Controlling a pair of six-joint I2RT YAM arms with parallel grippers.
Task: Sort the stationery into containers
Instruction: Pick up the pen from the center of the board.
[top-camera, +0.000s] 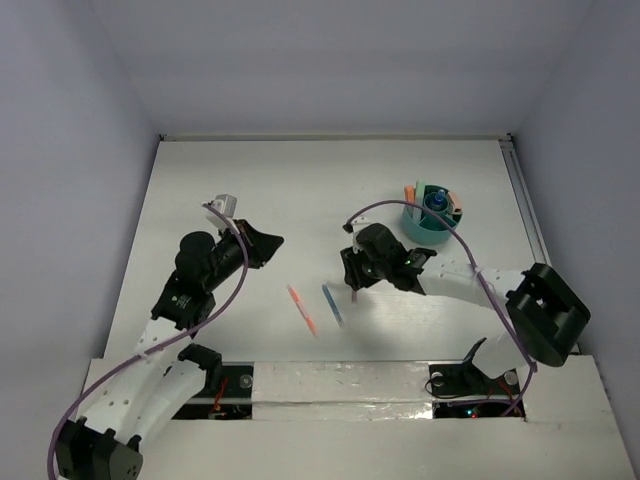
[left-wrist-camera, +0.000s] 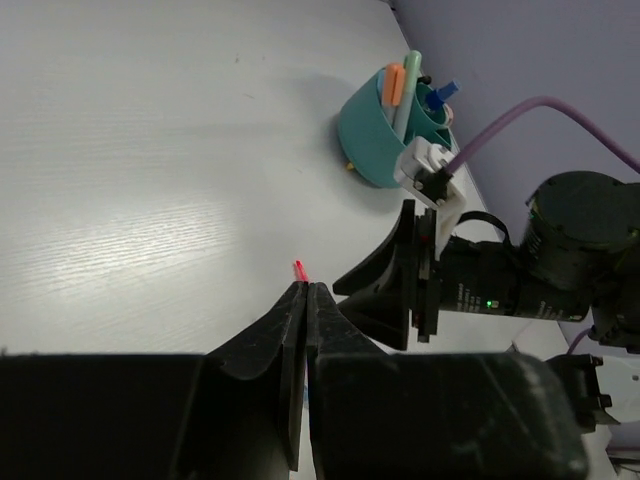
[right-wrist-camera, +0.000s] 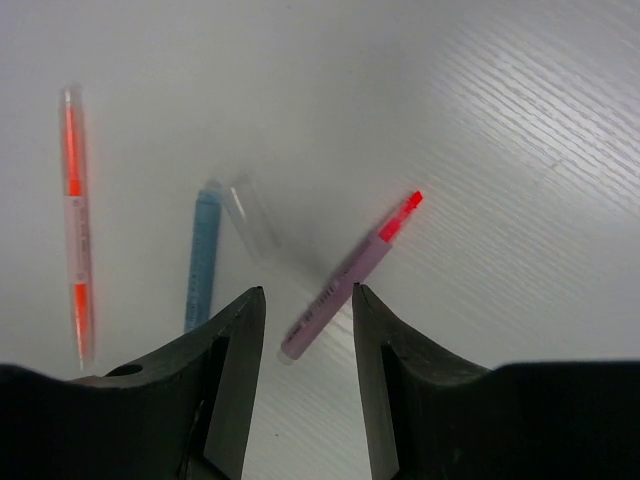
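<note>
The teal cup (top-camera: 432, 215) stands at the right rear and holds green and orange markers and a blue-capped item; it also shows in the left wrist view (left-wrist-camera: 372, 135). An orange pen (top-camera: 302, 308) and a blue pen (top-camera: 332, 303) lie side by side on the table centre. My right gripper (top-camera: 352, 277) hovers just right of them, open. In the right wrist view a purple crayon (right-wrist-camera: 345, 280) with a red tip lies slanted between the parted fingers of my right gripper (right-wrist-camera: 308, 300), beside the blue pen (right-wrist-camera: 202, 262) and orange pen (right-wrist-camera: 75, 225). My left gripper (top-camera: 265, 245) is shut and empty.
In the left wrist view my shut left gripper (left-wrist-camera: 305, 292) points at the right arm's black fingers (left-wrist-camera: 395, 285), with a red pen tip (left-wrist-camera: 299, 268) just beyond. A purple cable (top-camera: 400, 210) loops over the right arm near the cup. Pale lavender walls enclose the table.
</note>
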